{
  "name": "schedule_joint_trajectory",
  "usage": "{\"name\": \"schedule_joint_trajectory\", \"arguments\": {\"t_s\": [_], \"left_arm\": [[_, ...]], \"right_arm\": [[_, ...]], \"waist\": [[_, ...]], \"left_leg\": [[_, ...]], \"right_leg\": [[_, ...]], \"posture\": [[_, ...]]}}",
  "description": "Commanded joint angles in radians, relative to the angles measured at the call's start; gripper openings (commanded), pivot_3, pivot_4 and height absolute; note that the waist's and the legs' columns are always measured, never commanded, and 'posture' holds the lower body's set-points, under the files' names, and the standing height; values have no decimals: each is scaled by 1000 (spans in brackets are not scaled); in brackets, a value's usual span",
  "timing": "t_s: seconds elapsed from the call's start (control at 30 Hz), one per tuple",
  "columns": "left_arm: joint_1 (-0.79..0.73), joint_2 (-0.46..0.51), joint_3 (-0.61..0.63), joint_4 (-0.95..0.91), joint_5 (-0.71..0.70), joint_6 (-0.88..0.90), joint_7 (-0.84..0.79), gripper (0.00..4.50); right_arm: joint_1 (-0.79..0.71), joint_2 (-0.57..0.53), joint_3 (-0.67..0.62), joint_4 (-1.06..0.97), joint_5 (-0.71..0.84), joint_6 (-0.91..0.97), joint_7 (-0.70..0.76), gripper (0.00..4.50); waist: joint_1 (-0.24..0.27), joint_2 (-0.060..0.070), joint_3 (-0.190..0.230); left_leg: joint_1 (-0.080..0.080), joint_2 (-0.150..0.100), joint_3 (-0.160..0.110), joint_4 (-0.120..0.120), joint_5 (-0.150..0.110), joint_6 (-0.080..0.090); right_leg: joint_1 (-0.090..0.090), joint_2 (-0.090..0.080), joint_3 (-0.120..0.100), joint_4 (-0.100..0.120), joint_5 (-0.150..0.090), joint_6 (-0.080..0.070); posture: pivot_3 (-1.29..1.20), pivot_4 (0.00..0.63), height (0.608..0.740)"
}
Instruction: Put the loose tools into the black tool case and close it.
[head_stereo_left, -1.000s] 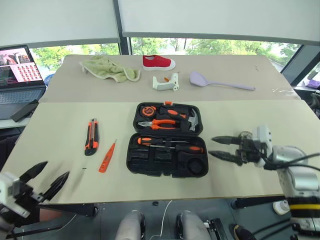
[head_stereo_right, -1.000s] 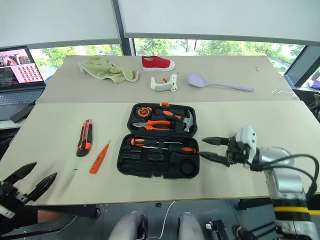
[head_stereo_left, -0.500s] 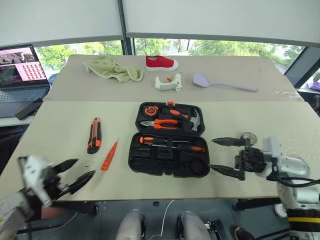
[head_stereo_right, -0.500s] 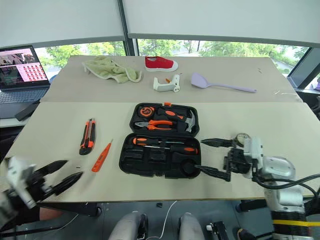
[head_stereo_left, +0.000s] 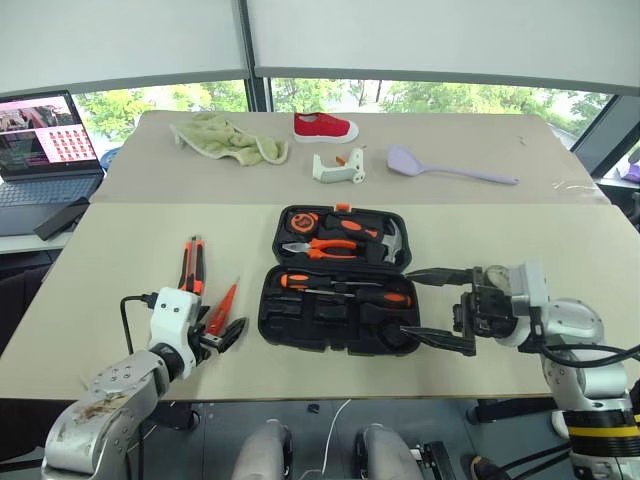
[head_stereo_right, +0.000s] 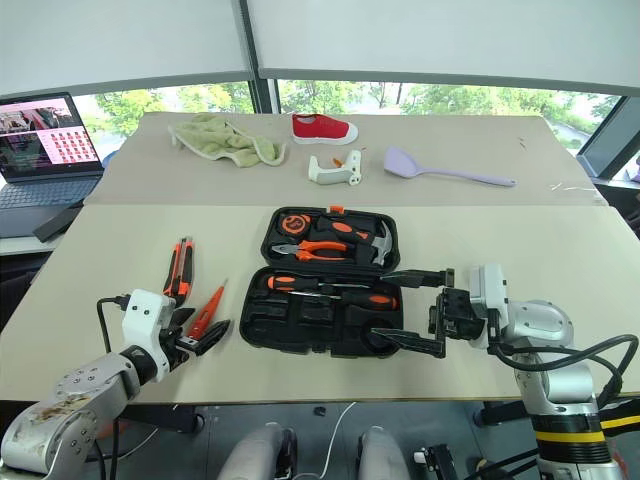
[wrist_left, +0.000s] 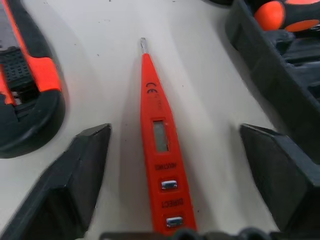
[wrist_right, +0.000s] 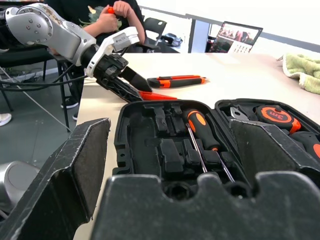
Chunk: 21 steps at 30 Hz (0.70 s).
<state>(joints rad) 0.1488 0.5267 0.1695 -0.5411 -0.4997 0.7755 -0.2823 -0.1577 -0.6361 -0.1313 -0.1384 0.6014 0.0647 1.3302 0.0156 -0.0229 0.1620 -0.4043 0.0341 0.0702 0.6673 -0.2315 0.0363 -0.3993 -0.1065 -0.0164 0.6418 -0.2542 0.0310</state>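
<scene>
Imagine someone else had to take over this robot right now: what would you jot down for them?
Left gripper: jaws open, straddling the tester screwdriver on the table, not gripping yet.
Right gripper: jaws open, empty, at the case's right side.
Black tool case: open; two screwdrivers already slotted inside.
Utility knife: loose on the table, beside the tester.
Left to do: put in the tester, then the knife, then close the case.

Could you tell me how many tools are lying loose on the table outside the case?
2: a utility knife left of the open case, and a slim orange tester screwdriver beside it, between the open left gripper's fingers.
</scene>
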Motion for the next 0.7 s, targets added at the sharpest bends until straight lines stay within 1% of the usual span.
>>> {"name": "schedule_joint_trajectory", "arguments": {"t_s": [0.03,0.07,0.1,0.17,0.23,0.27,0.33,0.4,0.47,0.53,0.6,0.63,0.7], "left_arm": [[7,-10,-44,23,21,-14,-26,2612],[13,-5,-37,20,24,-20,-36,2214],[16,3,-29,13,22,-16,-43,1919],[12,17,-1,-12,15,-8,-52,1135],[-7,31,59,-53,-12,-4,-58,520],[-12,36,78,-64,-18,-4,-63,506],[-13,99,122,-88,-37,-40,-147,505],[-24,190,137,-89,-43,-92,-271,505],[-59,276,116,-53,-43,-164,-418,505],[-122,339,61,9,-48,-242,-579,505],[-214,379,-29,76,-43,-297,-728,505],[-265,387,-78,109,-33,-308,-780,505],[-379,378,-180,173,6,-309,-833,505]], "right_arm": [[-3,-4,-24,-25,12,-15,-12,4500],[-2,-3,-24,-26,11,-18,-13,4500],[0,-1,-24,-28,9,-25,-15,4500],[6,0,-25,-30,8,-35,-13,4500],[15,-3,-33,-39,12,-38,-21,4500],[18,-5,-36,-43,14,-38,-24,4500],[31,-15,-55,-53,18,-34,-36,4500],[46,-29,-79,-55,18,-34,-44,4500],[52,-44,-104,-45,16,-28,-53,4500],[49,-60,-119,-30,13,-23,-56,4500],[53,-80,-120,-23,15,-4,-49,4500],[55,-89,-116,-22,16,5,-44,4500],[59,-101,-110,-23,19,20,-42,4500]], "waist": [[1,0,0],[1,0,0],[1,0,0],[0,0,0],[-1,0,0],[-2,-1,0],[-3,-1,0],[-3,-1,1],[-1,-1,1],[1,-1,1],[2,-1,1],[2,-1,1],[2,-1,1]], "left_leg": [[0,0,0,0,0,0],[0,0,0,0,0,0],[0,0,0,0,0,0],[-1,0,0,0,0,0],[-1,0,0,0,0,0],[-1,0,0,0,0,0],[-3,0,0,0,0,0],[-3,1,0,0,0,0],[-3,0,1,0,0,0],[-3,0,1,0,0,0],[-3,-1,3,0,0,0],[-2,-1,4,0,0,0],[-3,-1,5,0,0,0]], "right_leg": [[0,0,0,0,0,0],[0,0,0,0,0,0],[0,0,0,0,0,0],[0,0,0,-1,0,0],[-1,0,0,-1,0,0],[-1,0,0,0,0,0],[-3,0,0,0,0,0],[-3,1,0,0,0,0],[-3,0,0,1,0,0],[-3,0,0,0,0,0],[-3,0,0,-1,0,0],[-3,0,1,-1,0,0],[-3,1,1,-1,0,0]], "posture": [[0,150,740],[0,150,740],[0,150,740],[0,150,740],[0,150,740],[0,150,740],[0,150,740],[0,150,740],[0,150,740],[0,150,740],[0,150,740],[0,150,740],[0,150,740]]}}
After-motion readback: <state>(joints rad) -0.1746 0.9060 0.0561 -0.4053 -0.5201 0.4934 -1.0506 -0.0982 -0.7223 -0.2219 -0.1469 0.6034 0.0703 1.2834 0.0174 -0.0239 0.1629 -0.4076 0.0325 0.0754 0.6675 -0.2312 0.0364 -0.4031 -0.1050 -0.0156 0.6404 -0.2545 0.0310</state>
